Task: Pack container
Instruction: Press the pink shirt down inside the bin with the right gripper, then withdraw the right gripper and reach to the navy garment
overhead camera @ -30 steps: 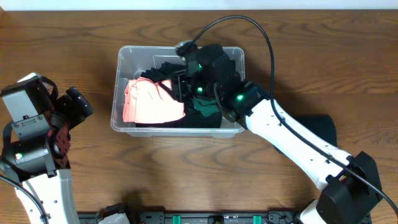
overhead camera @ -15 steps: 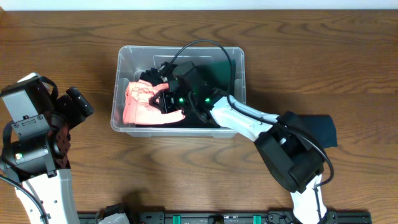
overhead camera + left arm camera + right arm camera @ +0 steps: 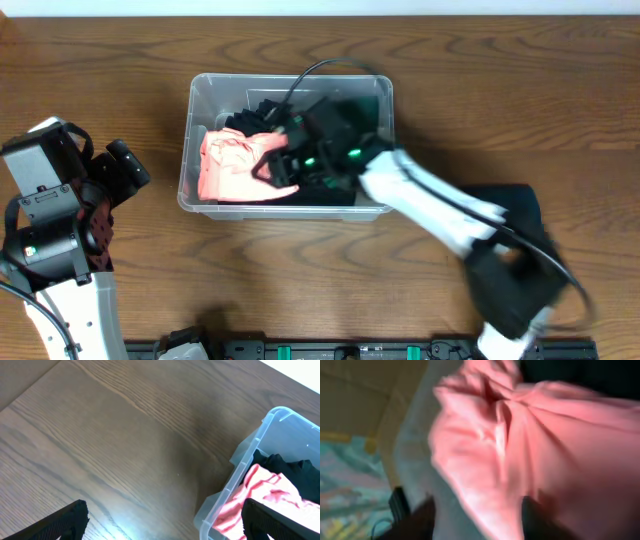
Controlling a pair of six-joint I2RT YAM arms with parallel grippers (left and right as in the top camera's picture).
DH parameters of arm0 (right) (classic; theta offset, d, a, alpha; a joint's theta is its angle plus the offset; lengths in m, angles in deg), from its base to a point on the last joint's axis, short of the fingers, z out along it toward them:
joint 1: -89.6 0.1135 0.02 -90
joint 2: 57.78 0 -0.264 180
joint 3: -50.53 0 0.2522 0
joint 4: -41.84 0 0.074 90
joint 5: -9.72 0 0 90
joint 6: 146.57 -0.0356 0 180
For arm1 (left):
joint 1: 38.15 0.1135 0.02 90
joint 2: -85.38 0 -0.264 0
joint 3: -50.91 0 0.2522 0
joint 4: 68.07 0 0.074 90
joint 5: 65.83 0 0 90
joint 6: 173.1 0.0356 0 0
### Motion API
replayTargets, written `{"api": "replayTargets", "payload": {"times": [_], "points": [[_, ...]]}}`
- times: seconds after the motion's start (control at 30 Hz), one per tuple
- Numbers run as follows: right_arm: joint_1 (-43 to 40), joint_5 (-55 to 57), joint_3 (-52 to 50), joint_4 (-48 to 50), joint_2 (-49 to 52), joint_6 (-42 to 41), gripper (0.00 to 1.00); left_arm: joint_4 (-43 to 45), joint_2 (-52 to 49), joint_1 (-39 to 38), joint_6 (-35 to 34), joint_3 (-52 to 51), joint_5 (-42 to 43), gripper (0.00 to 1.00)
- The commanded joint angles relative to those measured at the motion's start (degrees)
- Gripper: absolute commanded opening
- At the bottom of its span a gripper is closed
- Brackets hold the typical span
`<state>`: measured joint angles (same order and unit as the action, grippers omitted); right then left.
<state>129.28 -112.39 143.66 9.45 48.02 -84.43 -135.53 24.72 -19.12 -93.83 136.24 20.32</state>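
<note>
The large clear rectangular plastic container (image 3: 187, 140) is sitting on the brown wooden desk (image 3: 100, 60), directly under the right tool (image 3: 278, 168) and just to the right of the left tool (image 3: 125, 165). Inside it, a crumpled salmon-pink cloth (image 3: 235, 165) is lying right beneath the right tool, with black clothing (image 3: 255, 110) bunching up just beyond and beside that tool. The right arm is showing as a smear overhead, and its wrist view is filling with blurred pink folds, while that tool is half open and still opening. The left tool is hanging released over bare desk, its fingers spread wide with nothing between them. A dark folded cloth (image 3: 515, 205) is lying on the desk behind the right tool, partly under that arm, and probably waiting to be packed.

The container is looking light, stiff and smooth-walled, so it is likely to be sliding on the desk if pushed; the rounded rim or a corner is probably offering the best hold for steadying it. The cloths are soft and limp, and a pinch on a raised fold is likely serving better than one on a flat patch.
</note>
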Motion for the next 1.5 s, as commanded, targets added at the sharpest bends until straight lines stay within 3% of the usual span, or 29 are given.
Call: {"api": "replayTargets", "payload": {"times": [0.0,0.27,0.47,0.63,0.8,1.07,1.47], "points": [[-8.0,0.7,0.2,-4.0,-12.5,2.9,0.64,-0.1,0.0,0.3,-0.5,-0.1,-0.7,0.98],[-34.4,7.8,0.2,-25.6,-26.3,3.2,0.73,-0.1,0.0,0.3,-0.5,-0.1,-0.7,0.98],[-55.9,16.5,-0.1,-43.1,-25.9,11.0,0.92,-0.1,0.0,0.3,-0.5,-0.1,-0.7,0.98],[-66.6,16.5,-1.9,-47.6,-24.2,16.6,0.92,-0.1,0.0,0.3,-0.5,-0.1,-0.7,0.98],[-71.8,16.7,-9.5,-45.9,-23.2,17.4,0.93,-0.1,0.0,0.3,-0.5,-0.1,-0.7,0.98],[-75.3,17.3,-25.6,-30.0,-20.7,16.3,0.9,-0.1,0.0,0.3,-0.5,-0.1,-0.7,0.98],[-75.2,14.7,-38.4,-13.9,-17.6,13.3,0.9,-0.1,0.0,0.3,-0.5,-0.1,-0.7,0.98]]}}
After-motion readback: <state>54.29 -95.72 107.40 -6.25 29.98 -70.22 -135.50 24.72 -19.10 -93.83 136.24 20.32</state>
